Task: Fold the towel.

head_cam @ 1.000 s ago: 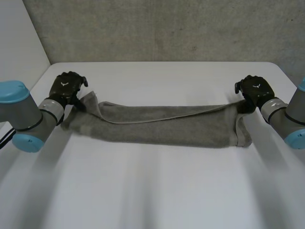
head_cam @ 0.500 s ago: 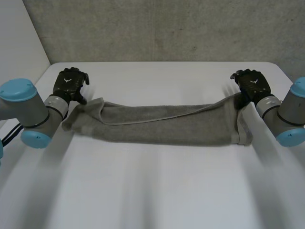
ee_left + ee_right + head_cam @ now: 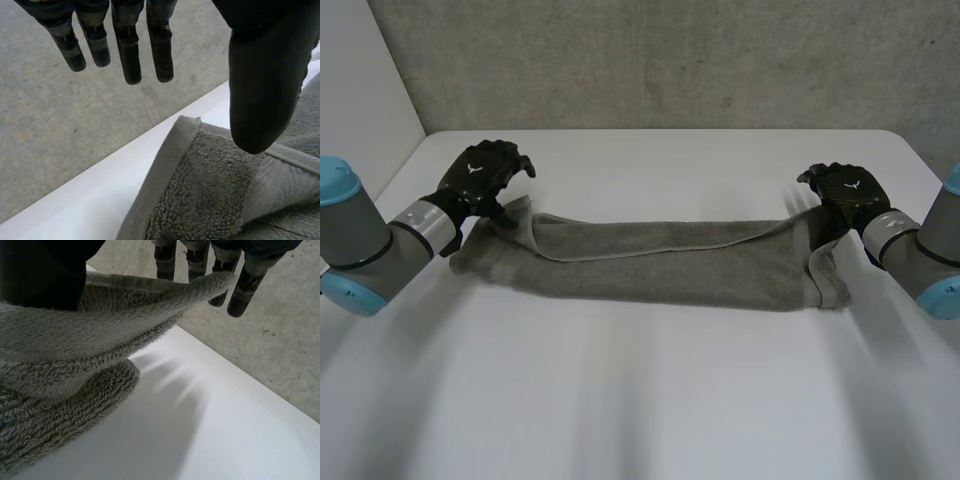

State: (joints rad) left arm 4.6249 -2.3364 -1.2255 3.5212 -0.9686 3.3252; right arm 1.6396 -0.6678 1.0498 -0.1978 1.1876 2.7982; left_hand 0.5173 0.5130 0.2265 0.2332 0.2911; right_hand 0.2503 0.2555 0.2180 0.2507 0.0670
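Where the towel point(image 3: 660, 262) lies, it forms a long grey band across the middle of the white bench point(image 3: 640, 410), already doubled along its length. Its long axis runs side to side, from one arm to the other.

The left robot hand point(image 3: 480, 180) hovers at the far corner of the towel's left end. In the left wrist view this robot hand point(image 3: 265, 75) has straight fingers point(image 3: 130, 55) spread well away from the thumb and grips nothing. The towel's hemmed corner point(image 3: 200, 200) lies just under the thumb, apart from the fingertips.

The right robot hand point(image 3: 845, 195) sits at the far corner of the towel's right end, where the cloth rises to meet it. In the right wrist view the towel's edge point(image 3: 75, 340) passes between the thumb point(image 3: 45, 270) and the straight fingers point(image 3: 240, 290). The edge is lifted clear of the bench, but it only rests over the thumb of the open hand.

Each robot hand is close to its own end, but neither one seems to have a hold. Any end-to-end fold would travel along the towel's long axis, so a robot hand would probably need to close on the cloth at its end first.
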